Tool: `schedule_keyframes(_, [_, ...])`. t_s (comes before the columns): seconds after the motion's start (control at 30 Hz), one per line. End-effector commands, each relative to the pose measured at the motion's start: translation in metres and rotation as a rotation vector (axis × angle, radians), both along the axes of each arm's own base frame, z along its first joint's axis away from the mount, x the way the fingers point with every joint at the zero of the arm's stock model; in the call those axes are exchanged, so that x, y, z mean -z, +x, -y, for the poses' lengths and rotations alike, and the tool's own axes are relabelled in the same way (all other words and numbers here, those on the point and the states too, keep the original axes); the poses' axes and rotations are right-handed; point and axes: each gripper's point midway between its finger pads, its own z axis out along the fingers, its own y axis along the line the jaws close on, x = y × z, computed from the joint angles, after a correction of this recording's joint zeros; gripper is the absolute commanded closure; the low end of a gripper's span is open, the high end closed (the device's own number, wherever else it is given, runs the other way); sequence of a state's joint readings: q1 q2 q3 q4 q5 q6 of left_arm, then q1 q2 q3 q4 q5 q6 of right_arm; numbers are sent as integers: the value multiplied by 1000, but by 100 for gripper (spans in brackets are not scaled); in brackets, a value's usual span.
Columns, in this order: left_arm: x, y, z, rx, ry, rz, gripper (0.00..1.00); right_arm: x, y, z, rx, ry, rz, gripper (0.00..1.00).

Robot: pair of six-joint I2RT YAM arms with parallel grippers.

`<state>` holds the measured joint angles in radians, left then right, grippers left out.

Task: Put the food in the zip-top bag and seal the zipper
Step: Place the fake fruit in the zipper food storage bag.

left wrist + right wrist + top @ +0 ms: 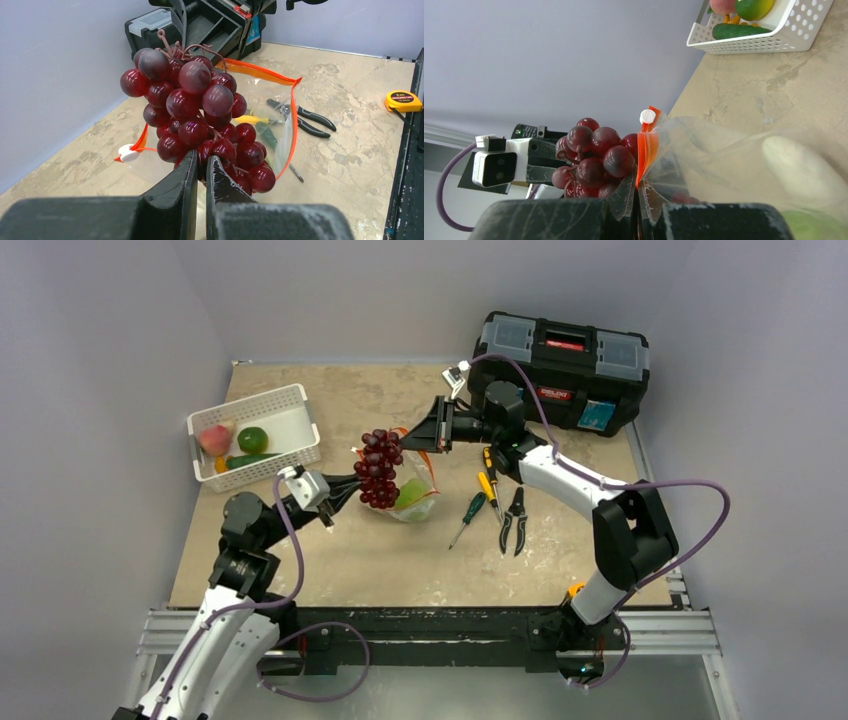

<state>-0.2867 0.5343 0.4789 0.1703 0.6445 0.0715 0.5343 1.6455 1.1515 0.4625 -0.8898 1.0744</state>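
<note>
One dark red toy grape bunch (192, 107), pinched at its near end by the left gripper (200, 164), sits right at the open mouth of the clear crinkly zip-top bag (260, 95) — the right gripper (636, 200) clamps that bag's orange-red zipper strip (646, 150) — so the drop likely runs inward, away from the left arm.

Soft, even light overhead.
Faint shadows on the bench (400, 560); grape bunch (195, 110) glints; wrist-view foregrounds blurred.
</note>
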Motion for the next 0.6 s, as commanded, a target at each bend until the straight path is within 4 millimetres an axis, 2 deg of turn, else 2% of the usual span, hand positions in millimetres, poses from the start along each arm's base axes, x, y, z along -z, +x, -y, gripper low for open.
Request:
schedule_keyframes(0.0, [-14, 3, -2, -26, 7, 59, 100, -47, -5, 3, -14, 84, 132, 100])
schedule_keyframes(0.1, [-14, 11, -4, -56, 0, 15, 98, -47, -7, 4, -13, 87, 133, 100])
schedule_keyframes(0.27, [-21, 20, -4, -84, -36, -80, 64, -42, -9, 6, -15, 87, 128, 100])
schedule_keyframes(0.4, [-28, 25, -8, -128, -60, -163, 55, -39, -8, 5, -14, 86, 128, 100])
schedule_keyframes(0.5, [-25, 22, -11, -145, -58, -209, 45, -39, -8, 4, -20, 89, 125, 100])
schedule_keyframes(0.57, [-25, 18, -10, -136, -61, -238, 44, -41, -8, 4, -25, 97, 130, 100])
